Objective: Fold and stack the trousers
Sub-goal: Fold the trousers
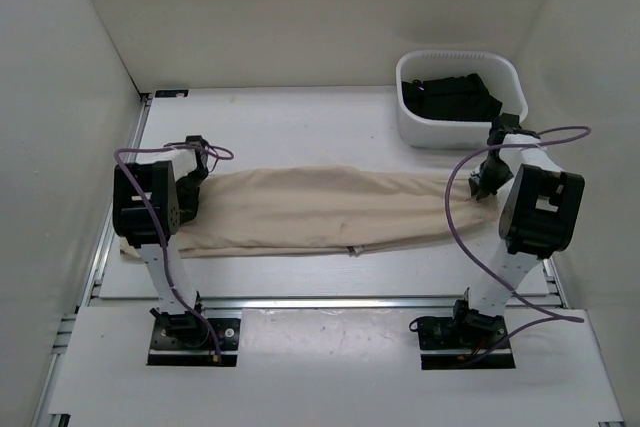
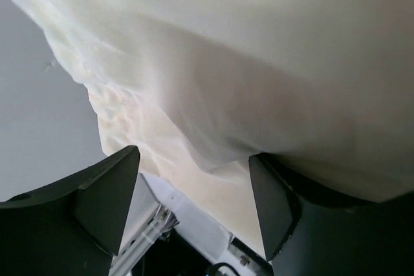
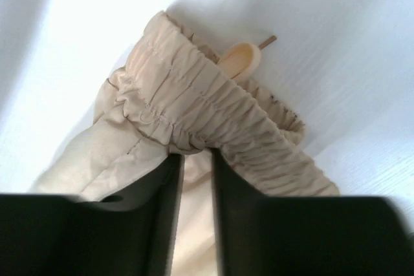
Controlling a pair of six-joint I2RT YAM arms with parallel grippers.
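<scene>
From my station I see the trousers [image 1: 320, 212] laid out lengthwise on the table [image 1: 300, 127], running from one arm to the other, with a gripper at each end. The right gripper [image 3: 197, 154] has its jaws drawn almost together, leaving only a narrow slot, and the gathered elastic waistband [image 3: 213, 114] runs straight into that slot, so I read it as clamped on the cloth. Just beyond the tips the waistband arches up in a loop. Past that loop, on the far side from the jaws, a pale rounded piece [image 3: 242, 59] with a thin brown stem pokes out; I cannot tell what it is. The left gripper [image 2: 194, 156] stands wide open, its two dark fingers [image 2: 107, 198] well apart. Cream fabric fills the view ahead of them, hanging down into the gap and draping over the finger on the right of that view. Nothing is pinched there that I can see. In the overhead view this gripper sits over the middle of the trousers' left end, and the cloth's end shows past the arm toward its base. Beyond the right jaws, near the table's far corner, is a white basket [image 1: 415, 127] with black garments [image 1: 455, 97] inside, apart from the trousers.
</scene>
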